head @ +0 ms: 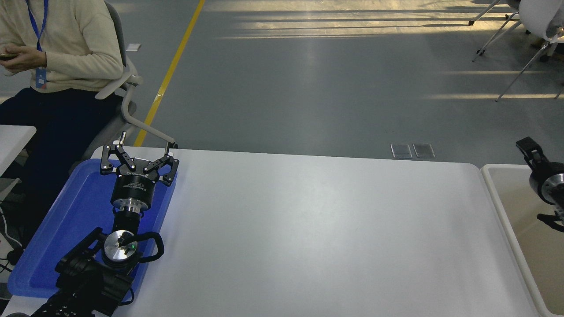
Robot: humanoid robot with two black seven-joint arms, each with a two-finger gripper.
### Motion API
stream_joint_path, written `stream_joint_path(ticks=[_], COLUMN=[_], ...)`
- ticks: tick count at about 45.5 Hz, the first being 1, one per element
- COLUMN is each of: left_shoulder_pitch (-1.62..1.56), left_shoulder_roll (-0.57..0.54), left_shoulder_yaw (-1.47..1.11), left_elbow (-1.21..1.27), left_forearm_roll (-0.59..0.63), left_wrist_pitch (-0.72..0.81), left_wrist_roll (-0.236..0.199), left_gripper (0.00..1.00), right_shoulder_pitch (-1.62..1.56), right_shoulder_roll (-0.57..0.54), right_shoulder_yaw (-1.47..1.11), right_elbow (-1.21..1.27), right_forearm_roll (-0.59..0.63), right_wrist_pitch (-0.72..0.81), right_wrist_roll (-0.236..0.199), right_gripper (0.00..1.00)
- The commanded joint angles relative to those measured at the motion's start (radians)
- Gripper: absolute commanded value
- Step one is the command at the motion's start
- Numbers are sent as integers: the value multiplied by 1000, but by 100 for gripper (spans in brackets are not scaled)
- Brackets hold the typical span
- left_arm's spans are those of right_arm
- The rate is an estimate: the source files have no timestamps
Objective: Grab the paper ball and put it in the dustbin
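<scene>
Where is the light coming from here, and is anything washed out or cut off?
Head view: sunlight stripes the floor at the top; the white table shows a soft sheen, not washed out; the right tool is cropped by the right edge above the bin; everything looks sharp.

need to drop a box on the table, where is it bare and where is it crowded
The white table is bare between the blue tray at its left and the dustbin at its right. The left side is crowded: the left hand sits over the tray. The right hand hangs above the dustbin.
</scene>
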Motion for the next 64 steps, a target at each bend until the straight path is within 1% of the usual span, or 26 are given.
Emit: stream_joint_path(ticks=[1, 9, 19, 24, 30, 38, 43, 48, 52, 64], left_shoulder_pitch=[0, 0, 0, 0, 0, 0, 0, 0, 0, 0], left_shoulder_roll=[0, 0, 0, 0, 0, 0, 0, 0, 0, 0], left_shoulder_yaw=[-1, 1, 1, 1, 1, 1, 1, 1, 1, 1], left_elbow=[0, 0, 0, 0, 0, 0, 0, 0, 0, 0], left_forearm_roll=[0, 0, 0, 0, 0, 0, 0, 0, 0, 0], left_wrist_pitch=[0, 0, 0, 0, 0, 0, 0, 0, 0, 0], left_wrist_roll=[0, 0, 0, 0, 0, 0, 0, 0, 0, 0], left_gripper=[100, 100, 100, 100, 100, 100, 100, 100, 100, 100], right_shoulder_pitch=[-14, -31, -74, -126, -186, -277, -332, -372, -379, -401], right_shoulder_roll=[-44, -32, -2, 2, 42, 108, 157, 185, 203, 221], right_shoulder_yaw=[261, 310, 374, 413, 462, 541, 600, 643, 650, 652], right_elbow=[265, 390, 513, 564, 568, 567, 564, 562, 553, 495], right_forearm_roll=[82, 240, 335, 358, 384, 389, 389, 389, 387, 387], right_wrist_pitch=[3, 8, 103, 198, 311, 416, 440, 470, 464, 470], right_wrist_roll=[0, 2, 2, 2, 3, 11, 12, 12, 12, 15], right_gripper=[100, 100, 100, 100, 100, 100, 100, 100, 100, 100])
